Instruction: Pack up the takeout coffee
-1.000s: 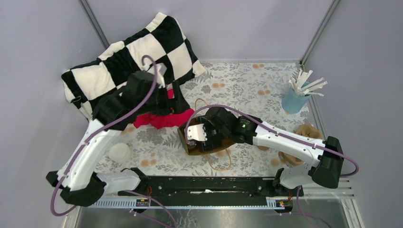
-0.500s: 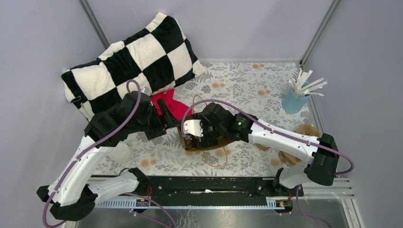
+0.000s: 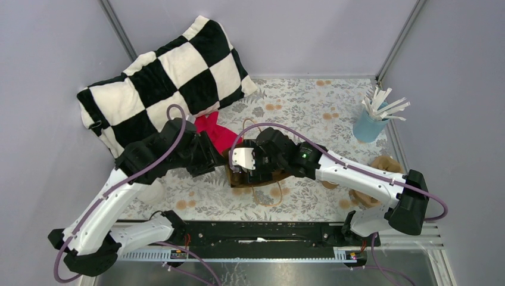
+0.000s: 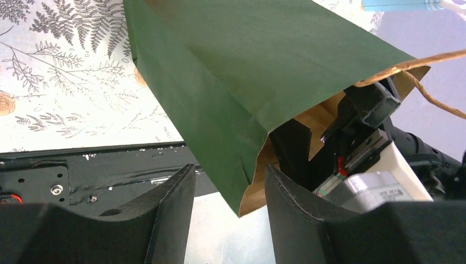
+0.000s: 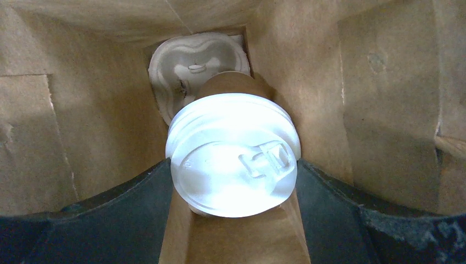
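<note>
The takeout coffee (image 5: 233, 154), a brown paper cup under a white lid, sits deep inside a paper bag (image 4: 236, 71) that is green outside and brown inside. My right gripper (image 5: 232, 166) reaches into the bag, shut on the cup, with one finger pressed against each side of the lid. From above, the bag (image 3: 262, 177) lies at the table's middle and hides the right fingers. My left gripper (image 4: 229, 171) is open at the bag's mouth, the bag's rim corner between its fingers without touching them. In the top view the left gripper (image 3: 217, 157) stands just left of the bag.
A pale moulded piece (image 5: 195, 63) lies at the bag's bottom behind the cup. A chequered pillow (image 3: 167, 77) and red cloth (image 3: 215, 134) lie at the back left. A blue cup of white sticks (image 3: 370, 122) stands at the back right. A white round thing (image 3: 149, 190) sits under the left arm.
My left arm has swung from the red cloth over to the bag's mouth, and its jaws have narrowed. The right arm has stayed in the bag with the cup.
</note>
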`<state>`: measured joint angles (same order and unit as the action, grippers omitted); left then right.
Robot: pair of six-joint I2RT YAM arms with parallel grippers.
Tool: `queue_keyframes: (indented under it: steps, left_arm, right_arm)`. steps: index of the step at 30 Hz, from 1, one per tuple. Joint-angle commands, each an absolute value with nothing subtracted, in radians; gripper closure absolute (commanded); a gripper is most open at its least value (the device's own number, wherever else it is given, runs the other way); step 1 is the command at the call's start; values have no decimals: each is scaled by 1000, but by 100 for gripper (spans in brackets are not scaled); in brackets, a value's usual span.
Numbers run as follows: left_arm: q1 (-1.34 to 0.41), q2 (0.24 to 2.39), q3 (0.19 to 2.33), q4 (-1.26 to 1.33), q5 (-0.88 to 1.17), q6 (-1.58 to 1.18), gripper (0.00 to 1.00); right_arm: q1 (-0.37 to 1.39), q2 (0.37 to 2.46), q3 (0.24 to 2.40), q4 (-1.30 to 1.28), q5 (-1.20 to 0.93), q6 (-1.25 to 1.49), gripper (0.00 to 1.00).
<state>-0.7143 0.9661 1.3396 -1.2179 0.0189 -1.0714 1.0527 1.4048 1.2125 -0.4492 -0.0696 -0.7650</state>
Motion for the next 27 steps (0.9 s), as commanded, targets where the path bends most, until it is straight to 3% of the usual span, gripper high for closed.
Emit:
queue_keyframes:
  steps: [1,5,14,21,27]
  left_arm:
    - [-728,1044,1372,-1148,5,-1024,47]
    - [-745,1132,1448,-1178,-45,-962,50]
    - [-895,1204,1508,-1257,-303,-941,85]
    - [-1032,1224,1481,-1165,-464,-821,95]
    - [-1073,1121,1337,-1044,-517,-772,96]
  right_arm:
    - [1045,1388,1234,-426,-53,-778,28]
    - [1042,1389,1237,-426,-62,-784,28]
    - [1038,1371,1263,-472,-74,-771,29]
    - [1040,1347,1293,-567,-55,-830,29]
    - [1040,1294,1264,-609,-51,-878,29]
